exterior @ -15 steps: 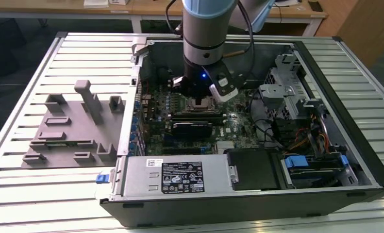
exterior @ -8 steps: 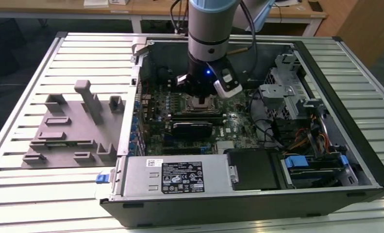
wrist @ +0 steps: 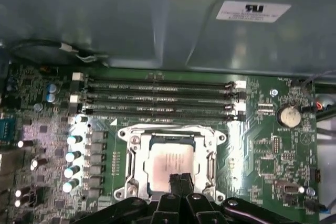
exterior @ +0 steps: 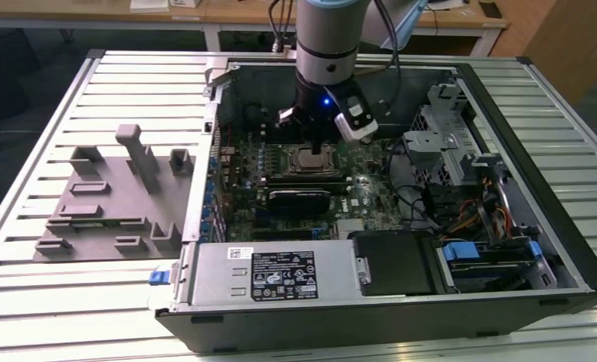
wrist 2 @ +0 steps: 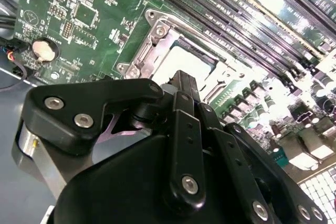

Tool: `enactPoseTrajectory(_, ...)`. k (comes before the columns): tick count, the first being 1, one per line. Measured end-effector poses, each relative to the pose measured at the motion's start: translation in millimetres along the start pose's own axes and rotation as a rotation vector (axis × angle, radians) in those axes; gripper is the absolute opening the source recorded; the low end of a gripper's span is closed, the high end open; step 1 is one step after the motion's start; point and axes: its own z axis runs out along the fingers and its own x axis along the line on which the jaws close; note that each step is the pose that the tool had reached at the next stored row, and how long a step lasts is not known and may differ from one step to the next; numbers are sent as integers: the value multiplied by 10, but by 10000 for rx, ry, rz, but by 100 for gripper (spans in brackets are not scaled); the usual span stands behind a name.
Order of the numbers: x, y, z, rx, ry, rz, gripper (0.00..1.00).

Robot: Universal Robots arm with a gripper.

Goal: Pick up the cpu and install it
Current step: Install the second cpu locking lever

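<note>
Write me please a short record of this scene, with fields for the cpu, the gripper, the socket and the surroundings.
cpu: silvery chip, lying flat in the socket
socket: metal frame around the chip, on the green motherboard
gripper: over the chip's near edge, fingers together; contact cannot be told
case: open computer case lying on a slatted table
beside case: grey plastic blocks, on the exterior view's left

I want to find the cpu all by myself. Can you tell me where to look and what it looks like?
Look inside the open computer case at the green motherboard. Just below the four long dark memory slots sits a metal-framed socket, right by the robot's hand. The cpu is the flat, silvery square lying inside that frame, the only smooth shiny plate among bumpy little parts.
</note>
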Motion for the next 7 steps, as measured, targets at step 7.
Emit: enactPoseTrajectory(7,0,19,2,7,1,0,11)
